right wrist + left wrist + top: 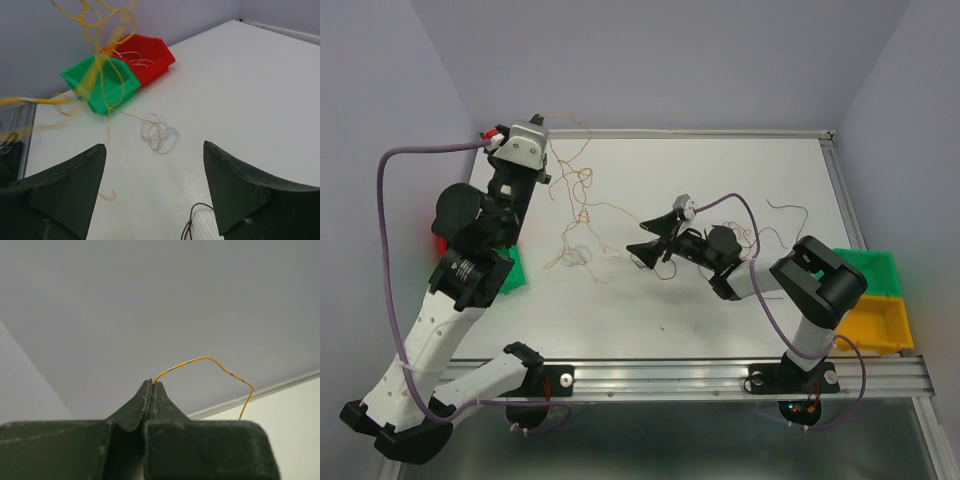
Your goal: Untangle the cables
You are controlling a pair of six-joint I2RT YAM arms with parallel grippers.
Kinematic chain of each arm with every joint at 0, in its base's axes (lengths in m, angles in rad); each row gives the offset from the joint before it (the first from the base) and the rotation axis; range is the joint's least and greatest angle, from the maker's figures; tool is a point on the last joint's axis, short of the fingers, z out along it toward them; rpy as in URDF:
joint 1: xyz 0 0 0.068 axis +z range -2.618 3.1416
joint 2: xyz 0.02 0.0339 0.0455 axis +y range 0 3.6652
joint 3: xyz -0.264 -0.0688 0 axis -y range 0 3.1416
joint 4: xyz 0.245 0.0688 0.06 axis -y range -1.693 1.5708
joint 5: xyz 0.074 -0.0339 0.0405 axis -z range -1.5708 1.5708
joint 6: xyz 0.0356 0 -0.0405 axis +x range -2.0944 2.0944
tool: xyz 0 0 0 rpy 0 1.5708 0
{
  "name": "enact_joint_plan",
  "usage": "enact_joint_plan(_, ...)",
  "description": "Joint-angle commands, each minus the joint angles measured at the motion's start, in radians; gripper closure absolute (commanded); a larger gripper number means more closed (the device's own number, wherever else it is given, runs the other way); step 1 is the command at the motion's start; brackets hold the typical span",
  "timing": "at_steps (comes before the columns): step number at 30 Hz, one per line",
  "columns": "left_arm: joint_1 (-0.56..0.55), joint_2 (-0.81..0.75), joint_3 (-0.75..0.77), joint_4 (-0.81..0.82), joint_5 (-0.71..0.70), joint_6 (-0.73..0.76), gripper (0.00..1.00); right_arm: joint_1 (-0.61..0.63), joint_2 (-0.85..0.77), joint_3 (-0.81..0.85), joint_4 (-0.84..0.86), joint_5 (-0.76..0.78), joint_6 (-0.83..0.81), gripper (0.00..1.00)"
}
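- Red plastic bin (162,60) at the table's (740,300) 9 o'clock edge holds a few pale wires (132,55); green plastic bin (82,75) touches it.
- Yellow plastic bin (880,322) sits beside the table's 4 o'clock edge.
- Left gripper (151,385): jaws closed, pinching a thin yellow cable (200,359).
- Right gripper (154,147): jaws wide open, empty.
- Tangled yellow-orange cables (578,215) trail from 11 o'clock to the table's centre.
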Motion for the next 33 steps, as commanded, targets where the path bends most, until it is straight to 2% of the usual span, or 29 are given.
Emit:
enact_joint_plan(1, 0.001, 0.022, -0.005, -0.002, 0.108, -0.053, 1.00, 0.008, 0.029, 0.107, 0.312, -0.167, 0.047, 0.16)
enact_joint_plan(7, 0.000, 0.078, 0.053, -0.066, 0.191, -0.106, 1.00, 0.028, 0.118, 0.237, 0.312, -0.194, 0.041, 0.13)
enact_joint_plan(14, 0.001, 0.094, 0.110, -0.102, 0.214, -0.128, 1.00, 0.044, 0.245, 0.406, 0.325, -0.197, 0.087, 0.13)
enact_joint_plan(19, 0.000, 0.117, 0.177, -0.152, 0.269, -0.136, 1.00, 0.056, 0.287, 0.460, 0.325, -0.165, 0.098, 0.14)
enact_joint_plan(23, 0.001, 0.146, 0.234, -0.226, 0.302, -0.133, 1.00, 0.058, 0.260, 0.438, 0.328, -0.136, 0.086, 0.14)
enact_joint_plan(29, 0.000, 0.181, 0.191, -0.287, 0.302, -0.097, 1.00, 0.058, 0.126, 0.296, 0.329, -0.092, 0.031, 0.14)
enact_joint_plan(33, 0.000, 0.215, 0.133, -0.286, 0.354, -0.071, 1.00, 0.058, 0.011, 0.175, 0.329, -0.082, -0.009, 0.14)
